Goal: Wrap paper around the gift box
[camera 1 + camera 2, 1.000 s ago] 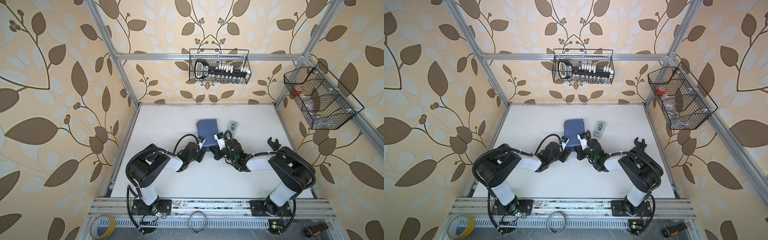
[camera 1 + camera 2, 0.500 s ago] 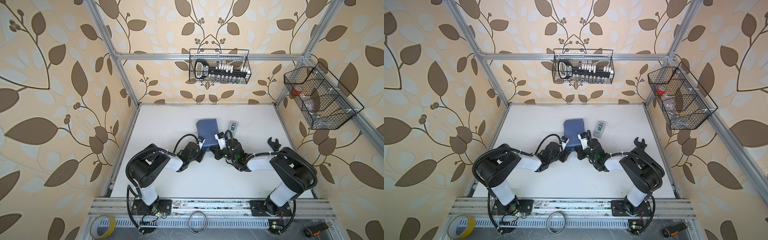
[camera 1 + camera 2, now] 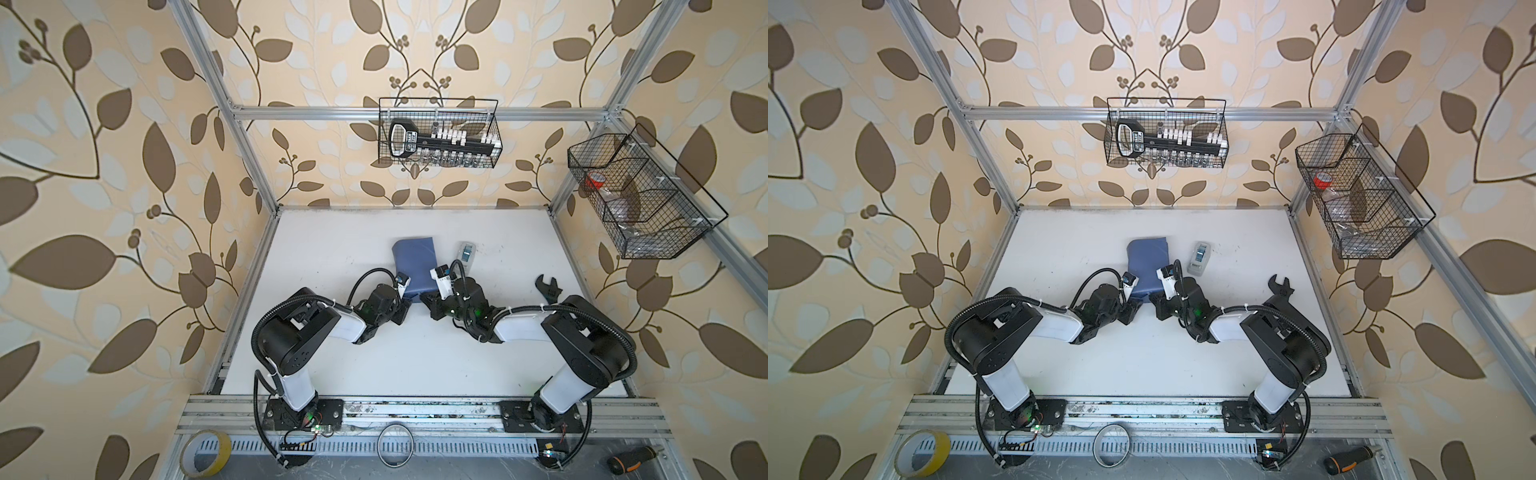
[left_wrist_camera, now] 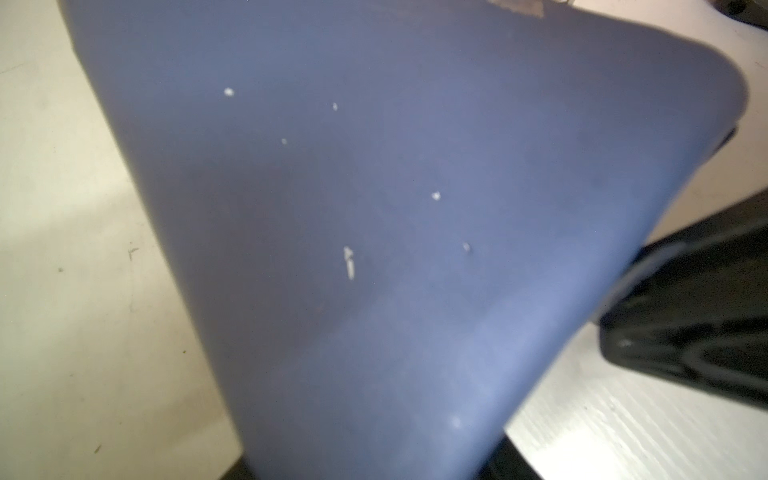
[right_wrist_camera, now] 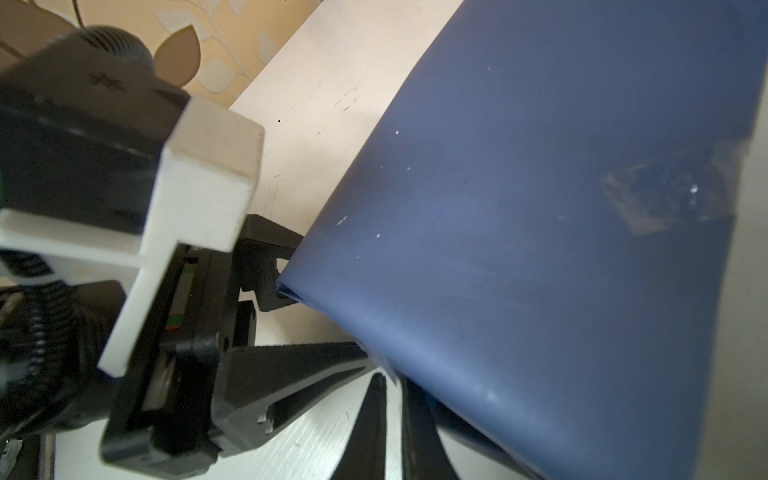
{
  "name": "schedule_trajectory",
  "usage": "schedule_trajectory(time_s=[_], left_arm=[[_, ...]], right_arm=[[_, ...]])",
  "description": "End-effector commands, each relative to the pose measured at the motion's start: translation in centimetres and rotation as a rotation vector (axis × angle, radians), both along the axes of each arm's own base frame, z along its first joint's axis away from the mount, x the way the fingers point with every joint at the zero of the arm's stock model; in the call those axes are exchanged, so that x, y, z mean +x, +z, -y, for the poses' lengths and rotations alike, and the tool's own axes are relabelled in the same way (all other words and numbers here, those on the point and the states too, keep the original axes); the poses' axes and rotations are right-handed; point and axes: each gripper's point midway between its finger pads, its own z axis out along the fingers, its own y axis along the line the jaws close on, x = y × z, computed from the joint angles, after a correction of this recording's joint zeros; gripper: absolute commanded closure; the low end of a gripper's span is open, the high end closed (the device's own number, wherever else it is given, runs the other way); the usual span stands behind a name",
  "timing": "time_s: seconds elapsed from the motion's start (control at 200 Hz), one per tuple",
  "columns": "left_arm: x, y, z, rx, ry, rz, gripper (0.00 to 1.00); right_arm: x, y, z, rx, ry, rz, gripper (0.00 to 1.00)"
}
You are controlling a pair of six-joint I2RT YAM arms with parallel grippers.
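Only the right arm has shifted slightly to the right since a second ago: both arms stay low on the white table (image 3: 332, 257), and the paper (image 3: 413, 259) lies in the same spot.

On the left, the left gripper (image 3: 402, 311) reaches in to the near end of the paper. In the right wrist view its fingers (image 5: 266, 257) stand about half apart. The paper's near end fills the gap and touches both of them, so the tool is clamped on the paper.

The paper, slate blue side out, is folded into a flat packet. It lies in the middle of the table, a little toward the far wall. The gift box is hidden in every view. A piece of clear tape (image 5: 665, 195) sticks on the packet's upper face.

Just to the right, the right gripper (image 3: 427, 300) meets the same near end, toward its right corner. Its jaws are almost together, with only a thin slit between them. The paper's corner lies right at the tips, and I cannot tell whether they pinch it.

Further right, a small grey tape dispenser (image 3: 466, 253) lies near the packet's far right corner, not touching it. A black wrench (image 3: 548, 286) lies well to the right, beside the right arm's elbow.
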Motion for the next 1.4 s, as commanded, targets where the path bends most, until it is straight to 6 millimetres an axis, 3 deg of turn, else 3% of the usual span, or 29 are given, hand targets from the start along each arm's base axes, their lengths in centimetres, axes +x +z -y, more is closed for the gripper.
schedule_trajectory(time_s=[0.0,0.435,0.845,1.394], left_arm=[[0.6,1.2,0.5,-0.046,-0.003,0.019,0.48],[0.5,1.2,0.5,-0.048,-0.005,0.019,0.48],[0.7,1.6,0.7,-0.048,-0.007,0.025,0.48],[1.0,1.8,0.7,-0.052,0.004,0.024,0.49]], right_arm=[[1.1,0.9,-0.1,0.002,-0.030,0.017,0.89],[1.8,0.8,0.1,-0.021,-0.090,-0.030,0.89],[1.5,1.0,0.1,-0.026,-0.095,-0.040,0.82],[1.1,1.2,1.5,-0.040,-0.111,-0.046,0.75]])
